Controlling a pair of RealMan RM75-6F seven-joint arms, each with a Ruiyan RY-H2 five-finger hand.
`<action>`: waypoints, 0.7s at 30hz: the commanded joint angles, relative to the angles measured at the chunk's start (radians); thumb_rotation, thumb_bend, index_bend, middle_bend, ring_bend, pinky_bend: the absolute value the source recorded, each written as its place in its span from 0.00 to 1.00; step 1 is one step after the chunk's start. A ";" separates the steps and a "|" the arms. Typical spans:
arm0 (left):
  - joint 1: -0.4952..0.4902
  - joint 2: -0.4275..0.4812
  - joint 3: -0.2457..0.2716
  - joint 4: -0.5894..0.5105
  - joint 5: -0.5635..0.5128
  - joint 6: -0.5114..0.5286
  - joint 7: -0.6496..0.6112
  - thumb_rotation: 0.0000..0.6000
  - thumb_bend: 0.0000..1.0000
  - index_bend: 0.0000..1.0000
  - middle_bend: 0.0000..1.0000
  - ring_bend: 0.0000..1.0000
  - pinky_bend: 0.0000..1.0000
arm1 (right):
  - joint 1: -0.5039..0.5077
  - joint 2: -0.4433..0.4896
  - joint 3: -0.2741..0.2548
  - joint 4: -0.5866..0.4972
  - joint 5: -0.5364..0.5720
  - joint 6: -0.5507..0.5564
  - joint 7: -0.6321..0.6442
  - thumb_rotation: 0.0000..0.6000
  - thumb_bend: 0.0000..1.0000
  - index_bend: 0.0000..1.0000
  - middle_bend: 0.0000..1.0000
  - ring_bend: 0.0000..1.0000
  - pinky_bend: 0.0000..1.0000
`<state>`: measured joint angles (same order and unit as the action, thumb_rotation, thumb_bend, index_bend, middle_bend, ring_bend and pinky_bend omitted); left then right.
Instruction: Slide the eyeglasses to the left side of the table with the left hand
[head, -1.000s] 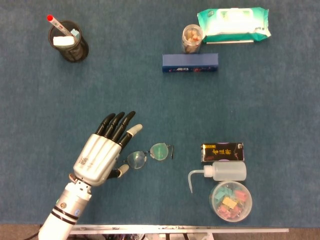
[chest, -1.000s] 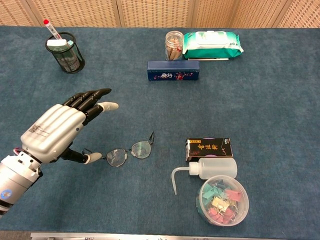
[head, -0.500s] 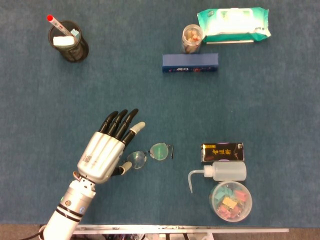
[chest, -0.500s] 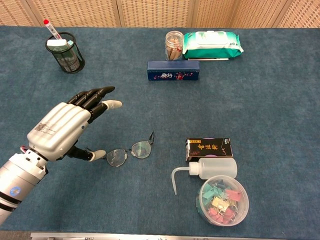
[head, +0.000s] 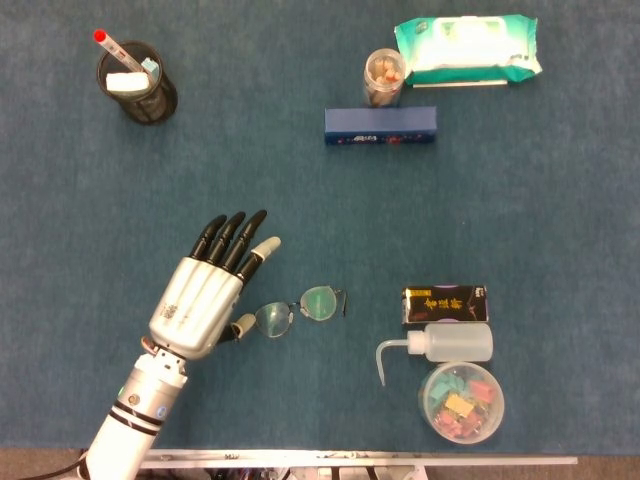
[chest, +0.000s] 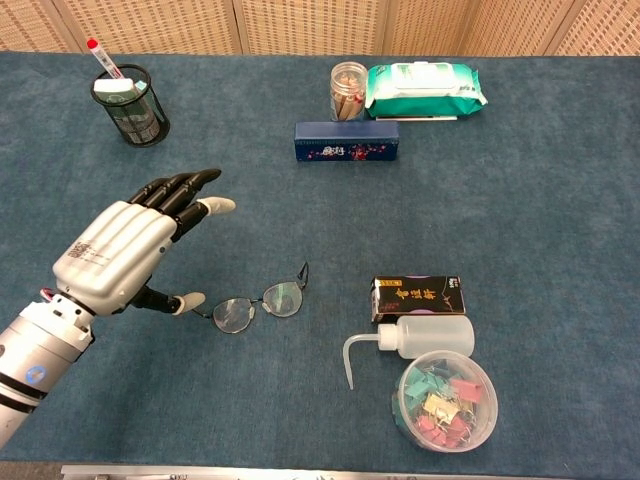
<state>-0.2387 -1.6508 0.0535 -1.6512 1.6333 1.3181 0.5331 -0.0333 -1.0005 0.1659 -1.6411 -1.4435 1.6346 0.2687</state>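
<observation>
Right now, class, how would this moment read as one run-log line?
left hand: open, thumb beside eyeglasses | right hand: not in view | eyeglasses: flat on table, near centre, not yet at left side

I see gold characters on the black box (chest: 418, 297) near the table's front right, but I can't read them at this size. The long blue box (chest: 346, 141) toward the back edge carries small print, too blurred to make out. Nothing else I can read from here.

Silver left hand (head: 197, 305) with black fingers (head: 228, 238), teal table (head: 520, 200), navy box (head: 380, 126), green-and-white wipes pack (head: 467, 48)
</observation>
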 joint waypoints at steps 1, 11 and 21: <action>0.002 -0.002 -0.003 0.020 0.009 0.014 -0.009 1.00 0.12 0.16 0.00 0.00 0.08 | 0.000 0.000 0.000 0.000 0.000 0.000 -0.001 1.00 0.00 0.36 0.37 0.27 0.45; 0.005 0.014 -0.015 0.070 0.039 0.063 -0.036 1.00 0.12 0.18 0.00 0.00 0.08 | 0.002 -0.002 -0.001 -0.002 0.000 -0.003 -0.007 1.00 0.00 0.36 0.37 0.27 0.45; 0.008 0.038 -0.034 0.095 0.040 0.094 -0.051 1.00 0.12 0.18 0.00 0.00 0.08 | 0.002 -0.002 -0.001 -0.003 0.000 -0.002 -0.009 1.00 0.00 0.36 0.37 0.27 0.45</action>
<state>-0.2312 -1.6137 0.0201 -1.5568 1.6740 1.4117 0.4825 -0.0314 -1.0026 0.1646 -1.6438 -1.4437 1.6321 0.2602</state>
